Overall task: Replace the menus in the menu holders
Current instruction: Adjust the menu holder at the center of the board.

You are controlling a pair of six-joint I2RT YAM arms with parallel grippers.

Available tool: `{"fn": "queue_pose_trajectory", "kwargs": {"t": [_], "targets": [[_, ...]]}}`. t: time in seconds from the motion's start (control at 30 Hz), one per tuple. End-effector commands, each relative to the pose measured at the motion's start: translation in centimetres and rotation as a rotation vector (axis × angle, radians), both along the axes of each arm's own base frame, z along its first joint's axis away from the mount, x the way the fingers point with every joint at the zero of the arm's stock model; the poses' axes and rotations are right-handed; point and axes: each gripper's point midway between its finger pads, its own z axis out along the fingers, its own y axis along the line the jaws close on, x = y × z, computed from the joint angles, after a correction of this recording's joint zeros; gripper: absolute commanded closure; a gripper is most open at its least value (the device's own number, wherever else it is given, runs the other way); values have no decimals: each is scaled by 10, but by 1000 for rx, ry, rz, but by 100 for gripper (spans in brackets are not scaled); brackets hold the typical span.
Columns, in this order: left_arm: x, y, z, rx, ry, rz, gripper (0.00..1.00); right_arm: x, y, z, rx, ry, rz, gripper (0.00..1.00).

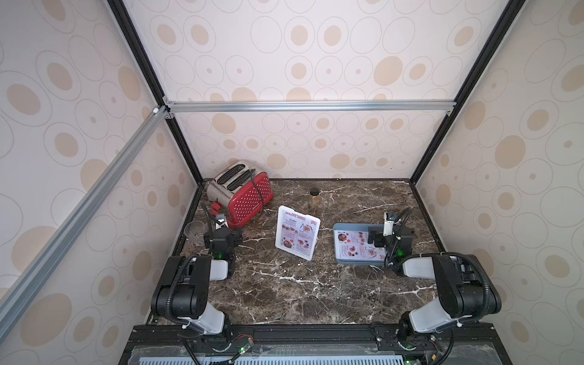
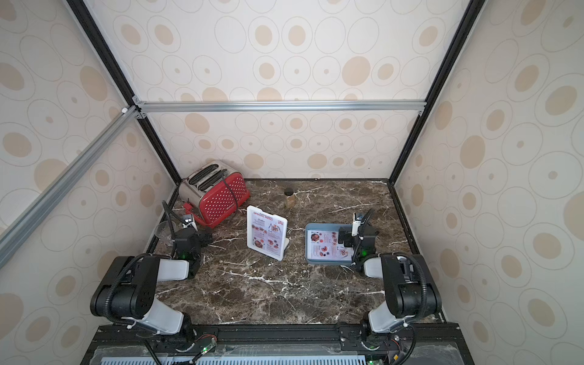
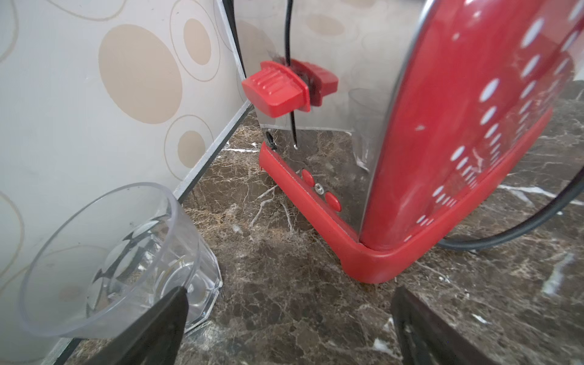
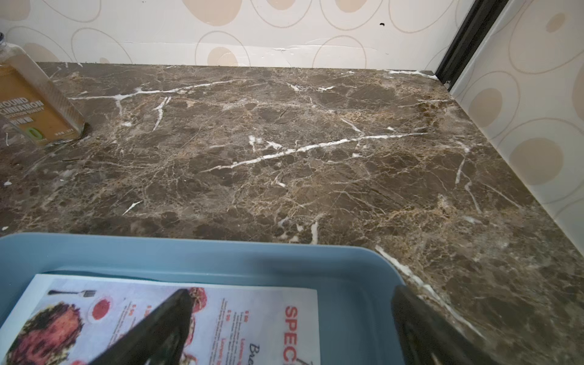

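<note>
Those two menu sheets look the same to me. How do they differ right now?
The holder menu stands tilted in its white holder; the tray menu lies flat in the blue tray. The holder menu shows whole; the tray menu is partly hidden under the right tool. Both are white sheets with red headings and food photos.

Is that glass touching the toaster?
Apart. The left wrist view shows bare marble between the glass and the toaster.
</note>
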Motion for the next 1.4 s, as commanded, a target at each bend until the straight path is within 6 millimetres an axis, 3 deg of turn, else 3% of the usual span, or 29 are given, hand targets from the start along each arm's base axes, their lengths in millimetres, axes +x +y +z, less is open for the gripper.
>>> {"fn": "queue_pose_trajectory", "kwargs": {"t": [0.0, 0.67, 0.77, 0.97, 1.13, 1.37], "targets": [[5, 0, 14, -2, -47, 6, 1, 1, 2, 4, -6, -13, 10, 0], [4, 0, 14, -4, -51, 6, 0, -1, 2, 5, -6, -20, 11, 0], [-2, 5, 26, -5, -76, 42, 1, -10, 9, 25, -5, -106, 55, 0], [-18, -3, 62, 36, -35, -32, 0, -37, 5, 65, 8, -10, 27, 0], [-32, -3, 99, 20, -57, -26, 0, -63, -33, 91, 216, -45, -294, 0], [-49, -26, 135, -253, -42, -61, 1, -70, 34, 125, 400, 75, 39, 0]]}}
